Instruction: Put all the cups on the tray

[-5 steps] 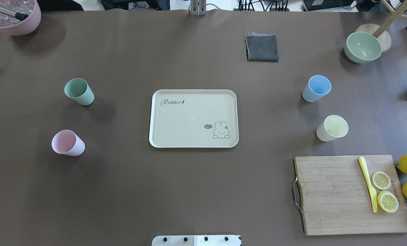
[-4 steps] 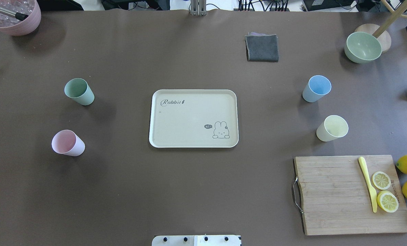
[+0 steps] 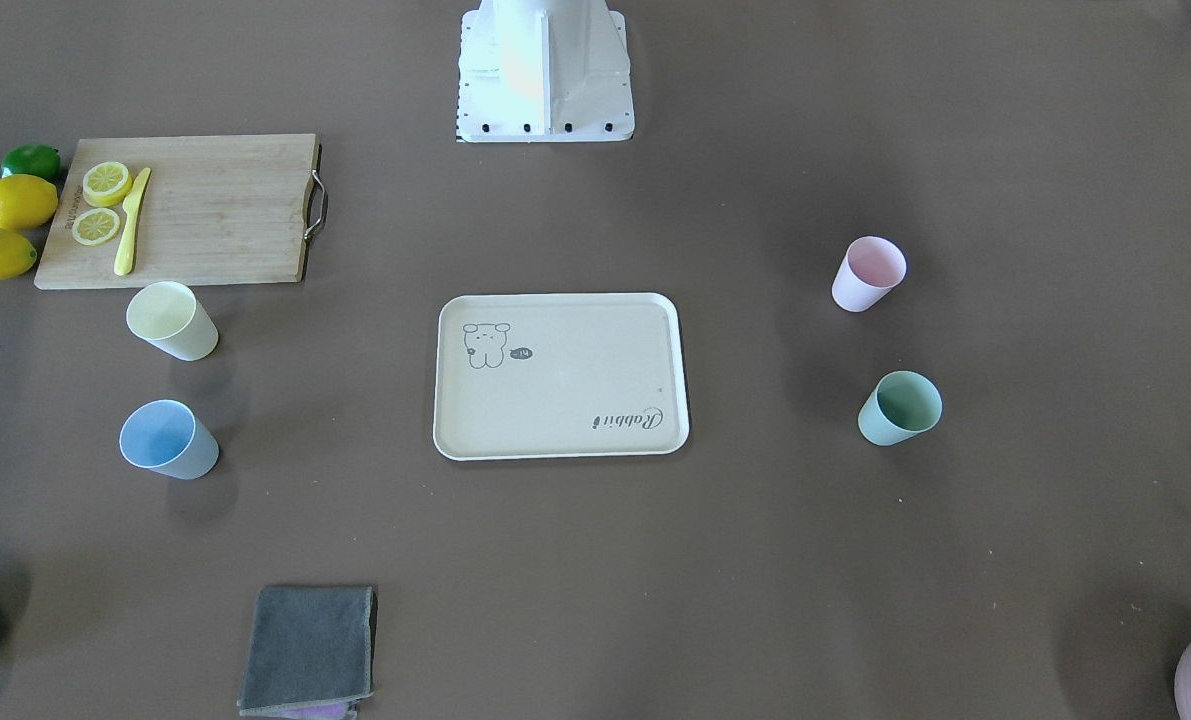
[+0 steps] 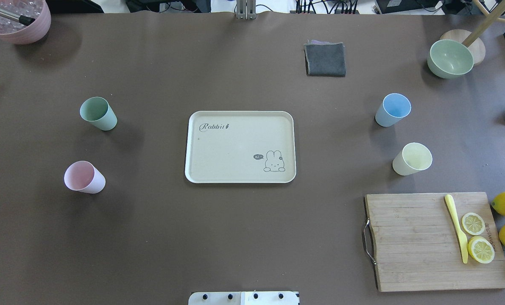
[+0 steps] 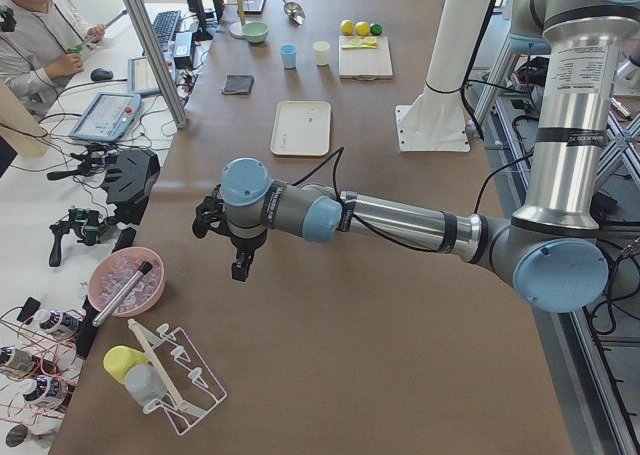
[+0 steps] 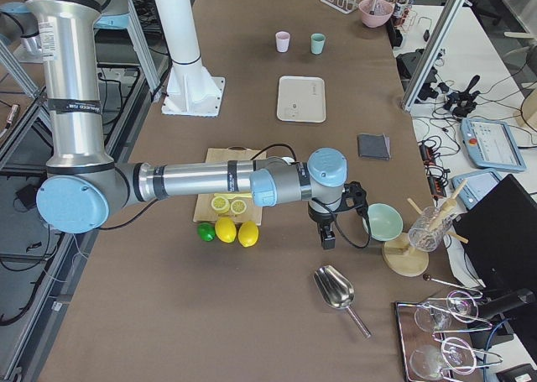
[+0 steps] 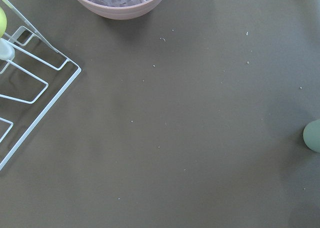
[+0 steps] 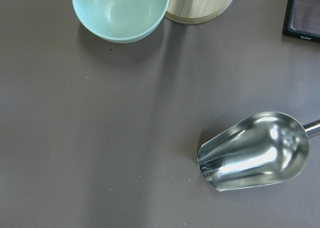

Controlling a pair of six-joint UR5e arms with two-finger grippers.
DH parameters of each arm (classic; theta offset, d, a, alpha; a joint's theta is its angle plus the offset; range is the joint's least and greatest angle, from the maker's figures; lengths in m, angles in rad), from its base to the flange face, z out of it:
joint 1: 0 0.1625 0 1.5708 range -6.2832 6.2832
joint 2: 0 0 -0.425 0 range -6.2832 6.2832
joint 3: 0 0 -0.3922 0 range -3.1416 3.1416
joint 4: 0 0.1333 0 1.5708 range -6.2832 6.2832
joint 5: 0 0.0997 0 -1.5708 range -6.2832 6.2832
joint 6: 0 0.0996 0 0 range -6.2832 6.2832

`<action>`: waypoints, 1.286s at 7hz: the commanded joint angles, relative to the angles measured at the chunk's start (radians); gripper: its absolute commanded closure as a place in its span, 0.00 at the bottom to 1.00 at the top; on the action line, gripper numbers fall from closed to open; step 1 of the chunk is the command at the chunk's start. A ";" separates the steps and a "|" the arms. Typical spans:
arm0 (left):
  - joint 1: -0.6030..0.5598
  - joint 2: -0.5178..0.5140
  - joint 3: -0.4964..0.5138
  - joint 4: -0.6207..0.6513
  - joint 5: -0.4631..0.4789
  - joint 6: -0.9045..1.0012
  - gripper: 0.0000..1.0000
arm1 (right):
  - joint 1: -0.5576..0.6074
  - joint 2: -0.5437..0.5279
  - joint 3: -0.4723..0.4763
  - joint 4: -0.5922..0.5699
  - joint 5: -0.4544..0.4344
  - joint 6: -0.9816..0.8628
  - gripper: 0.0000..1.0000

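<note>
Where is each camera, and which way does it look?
Front-facing: across the table, looking down at the cream rectangular tray; white robot base at top.
Overhead: behind the robot, down on the same tray; base edge shows.
Exterior left: table's end, near left arm.
Exterior right: other end, near right arm.
Left wrist: down at pink ridged bowl; no body.
Right wrist: down at shiny metal scoop; no body.

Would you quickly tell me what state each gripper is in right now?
Left gripper: cannot be told, seen only from the side.
Right gripper: cannot be told, seen only from the side.
</note>
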 commanded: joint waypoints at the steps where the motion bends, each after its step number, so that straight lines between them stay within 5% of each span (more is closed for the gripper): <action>1: 0.003 0.038 -0.024 -0.011 0.019 -0.003 0.02 | 0.000 -0.001 0.008 0.007 0.000 -0.001 0.00; 7: 0.004 0.044 -0.055 -0.012 0.007 -0.004 0.02 | 0.000 -0.013 0.008 0.017 0.007 -0.001 0.00; 9: 0.009 0.079 -0.054 -0.011 0.007 -0.004 0.02 | -0.004 -0.034 0.000 0.106 0.039 -0.001 0.00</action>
